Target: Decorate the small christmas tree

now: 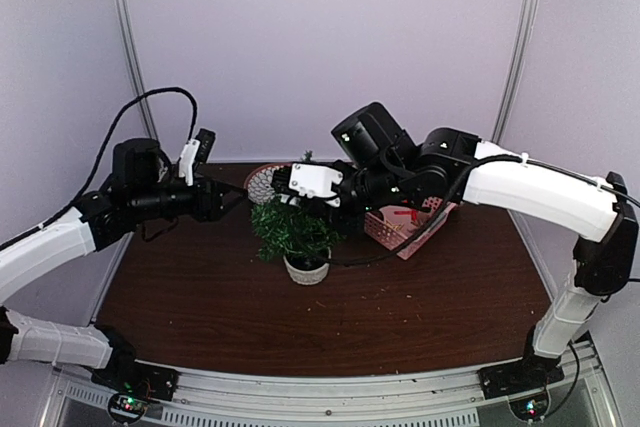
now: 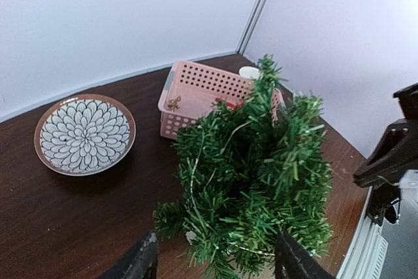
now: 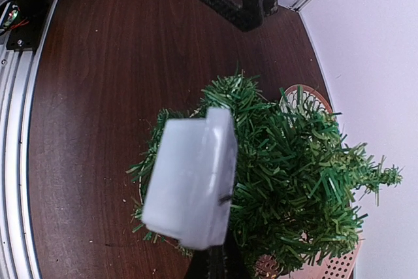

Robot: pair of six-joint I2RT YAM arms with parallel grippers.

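We see the left end effector (image 2: 217, 256) spread wide, the small christmas tree (image 1: 295, 229) just ahead. The right end effector (image 1: 303, 184) is over its crown, grip we cannot tell. A hard press could topple it.

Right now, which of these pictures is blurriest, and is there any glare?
Right wrist view: a white blocky shape close to the lens is out of focus, covering part of the sharp bushy green miniature tree. Left wrist view: mostly crisp. Top view: soft even light, no glare.
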